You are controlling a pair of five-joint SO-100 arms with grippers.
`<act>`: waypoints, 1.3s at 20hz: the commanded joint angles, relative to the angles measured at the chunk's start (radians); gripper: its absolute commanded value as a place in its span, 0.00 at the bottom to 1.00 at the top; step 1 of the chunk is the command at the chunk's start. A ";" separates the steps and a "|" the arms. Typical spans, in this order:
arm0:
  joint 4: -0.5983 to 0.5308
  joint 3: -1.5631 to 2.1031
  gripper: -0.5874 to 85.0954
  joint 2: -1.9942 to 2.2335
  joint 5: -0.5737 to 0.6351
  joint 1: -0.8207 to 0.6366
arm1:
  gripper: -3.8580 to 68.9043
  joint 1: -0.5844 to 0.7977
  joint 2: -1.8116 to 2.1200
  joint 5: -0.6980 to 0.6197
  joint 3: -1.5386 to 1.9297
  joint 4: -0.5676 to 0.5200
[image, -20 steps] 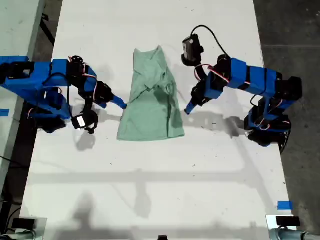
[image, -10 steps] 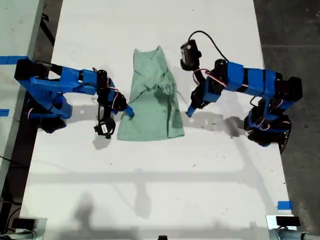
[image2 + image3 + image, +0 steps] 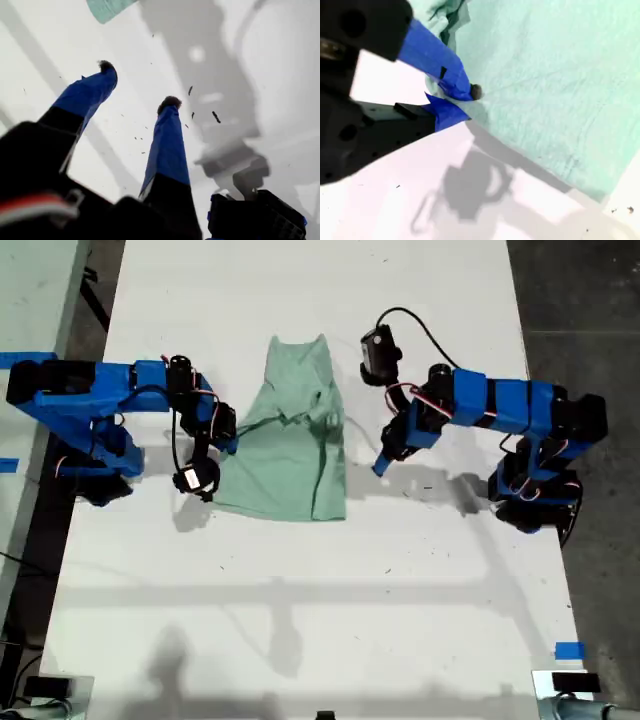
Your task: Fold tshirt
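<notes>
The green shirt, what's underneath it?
The tshirt lies on the white table, which shows bare all round it. Anything beneath the cloth is covered. My second tool pinches its edge.

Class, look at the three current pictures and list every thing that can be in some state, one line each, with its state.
tshirt: partly folded, rumpled, lying on the table, one edge pinched and lifted.
my first pincer: open, empty, over bare table beside the cloth.
my second pincer: shut on the tshirt's edge.
table: white, bearing the tshirt.
</notes>
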 commanded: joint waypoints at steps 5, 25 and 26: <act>0.057 -0.620 0.01 -0.454 0.037 0.086 | 0.34 -0.025 0.067 0.028 -0.009 -0.038; 0.399 -0.632 0.33 -0.104 -0.003 0.098 | 0.33 -0.071 0.071 0.100 -0.048 -0.023; 0.399 -0.535 0.23 -0.063 -0.055 0.137 | 0.33 -0.086 0.071 0.115 -0.055 -0.023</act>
